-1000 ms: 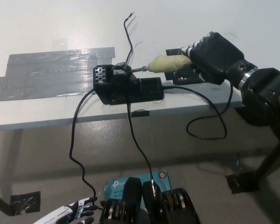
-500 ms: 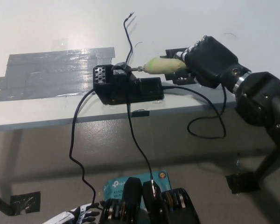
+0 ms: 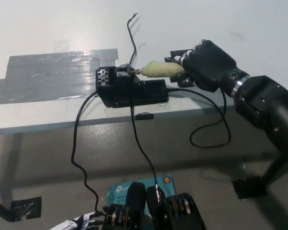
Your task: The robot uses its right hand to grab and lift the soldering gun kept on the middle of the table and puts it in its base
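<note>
— What are the fingers (image 3: 182, 60) on that black right hand (image 3: 209, 64) doing?

— They are wrapping around the rear of the soldering gun (image 3: 158, 69), gripping its pale yellow-green handle. The handle is sticking out of the hand toward the robot's left, and the thin metal tip is pointing the same way.

— So the gun is lying sideways?

— Roughly level, yes, with its long axis running across the tabletop (image 3: 192, 24), left to right, and tipping slightly down at the tip end. It is looking raised well off the surface, though I cannot be sure from here.

— And the base?

— The black base (image 3: 129, 88) is sitting near the front edge of the tabletop, straight off the tip end. The tip is reaching the holder at the top of the base; whether it is already inside, I cannot tell. To my eye the coming move is a push along the gun's own axis, to the robot's left.

— The other hand?

— The white left hand (image 3: 81, 223) is resting low at the bottom edge, well apart from everything; too little is showing to read its fingers. Black cables (image 3: 134, 129) are trailing from the base over the edge.
</note>
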Action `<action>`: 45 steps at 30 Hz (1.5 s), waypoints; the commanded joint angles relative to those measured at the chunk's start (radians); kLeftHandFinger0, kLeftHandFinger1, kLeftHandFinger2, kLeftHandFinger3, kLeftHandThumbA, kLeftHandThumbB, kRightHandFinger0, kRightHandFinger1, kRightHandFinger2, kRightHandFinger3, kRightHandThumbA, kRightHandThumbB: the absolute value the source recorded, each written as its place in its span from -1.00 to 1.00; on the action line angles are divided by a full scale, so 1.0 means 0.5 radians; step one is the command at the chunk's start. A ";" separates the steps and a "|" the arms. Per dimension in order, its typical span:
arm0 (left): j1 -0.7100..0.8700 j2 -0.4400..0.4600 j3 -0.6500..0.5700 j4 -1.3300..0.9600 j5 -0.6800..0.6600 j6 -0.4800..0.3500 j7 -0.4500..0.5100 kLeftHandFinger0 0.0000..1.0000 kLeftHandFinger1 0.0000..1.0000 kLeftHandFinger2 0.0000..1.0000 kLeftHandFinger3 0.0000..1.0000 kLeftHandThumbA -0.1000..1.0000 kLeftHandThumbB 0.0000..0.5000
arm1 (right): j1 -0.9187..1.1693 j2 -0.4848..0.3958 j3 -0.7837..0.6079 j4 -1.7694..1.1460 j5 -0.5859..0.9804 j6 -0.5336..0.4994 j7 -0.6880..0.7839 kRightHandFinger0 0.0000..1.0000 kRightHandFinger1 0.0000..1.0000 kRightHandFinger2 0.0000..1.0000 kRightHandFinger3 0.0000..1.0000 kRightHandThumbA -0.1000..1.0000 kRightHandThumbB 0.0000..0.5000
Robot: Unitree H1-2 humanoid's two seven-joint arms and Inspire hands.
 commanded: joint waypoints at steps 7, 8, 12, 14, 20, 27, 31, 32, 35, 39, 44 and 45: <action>-0.046 0.019 -0.019 -0.071 -0.012 0.014 -0.028 1.00 1.00 1.00 1.00 0.40 -0.38 | -0.396 -0.104 0.064 0.114 -0.046 -0.165 -0.047 -1.00 -1.00 -0.34 -0.74 -0.67 -0.83; -0.044 0.016 -0.015 -0.072 -0.021 0.021 -0.027 1.00 1.00 1.00 1.00 0.39 -0.36 | -0.425 -0.107 0.077 0.145 -0.053 -0.186 -0.050 -1.00 -1.00 -0.36 -0.72 -0.78 -0.61; -0.065 0.019 -0.022 -0.076 -0.021 0.028 -0.034 1.00 1.00 1.00 1.00 0.42 -0.32 | -0.525 -0.135 0.124 0.206 -0.069 -0.271 -0.027 -1.00 -1.00 -0.42 -0.54 -1.00 0.07; -0.073 0.020 -0.025 -0.072 -0.020 0.024 -0.035 1.00 1.00 1.00 1.00 0.45 -0.24 | -0.547 -0.136 0.153 0.267 -0.075 -0.337 -0.108 -1.00 -1.00 -0.55 -0.64 -1.00 0.26; -0.098 0.024 -0.055 -0.062 0.022 -0.014 -0.028 1.00 1.00 1.00 1.00 0.50 -0.24 | -0.534 -0.099 0.237 0.452 -0.109 -0.359 -0.212 -1.00 -0.99 -0.56 -0.32 -0.44 -0.46; -0.105 0.002 -0.077 -0.077 -0.005 0.059 -0.027 1.00 1.00 1.00 1.00 0.47 -0.17 | -0.411 -0.060 0.324 0.519 -0.109 -0.375 -0.295 -1.00 -1.00 -0.56 -0.21 -0.69 -0.26; -0.104 -0.020 -0.072 -0.086 -0.032 0.099 -0.022 1.00 1.00 1.00 1.00 0.42 -0.09 | -0.398 -0.012 0.380 0.568 -0.124 -0.343 -0.290 -1.00 -1.00 -0.50 -0.53 -0.61 -0.90; -0.108 -0.023 -0.077 -0.085 -0.025 0.094 -0.024 1.00 1.00 1.00 1.00 0.43 -0.08 | -0.399 -0.015 0.384 0.565 -0.123 -0.338 -0.283 -1.00 -1.00 -0.42 -0.55 -0.61 -0.93; -0.114 -0.016 -0.091 -0.089 0.006 0.071 -0.025 1.00 1.00 1.00 1.00 0.45 -0.18 | -0.442 0.018 0.388 0.629 -0.092 -0.346 -0.261 -1.00 -0.97 -0.27 -0.62 -0.72 -1.00; -0.129 -0.013 -0.111 -0.090 0.031 0.029 -0.032 1.00 1.00 1.00 1.00 0.49 -0.22 | -0.500 0.033 0.386 0.614 -0.139 -0.278 -0.315 -1.00 -1.00 -0.26 -0.45 -0.54 -1.00; -0.149 -0.020 -0.109 -0.098 0.014 0.057 -0.030 1.00 1.00 1.00 1.00 0.47 -0.23 | -0.624 0.060 0.398 0.665 -0.198 -0.245 -0.420 -1.00 -1.00 -0.34 -0.50 -0.35 -1.00; -0.148 -0.022 -0.107 -0.093 0.009 0.044 -0.033 1.00 1.00 1.00 1.00 0.46 -0.26 | -0.662 0.071 0.387 0.684 -0.177 -0.279 -0.458 -1.00 -1.00 -0.39 -0.66 -0.37 -0.86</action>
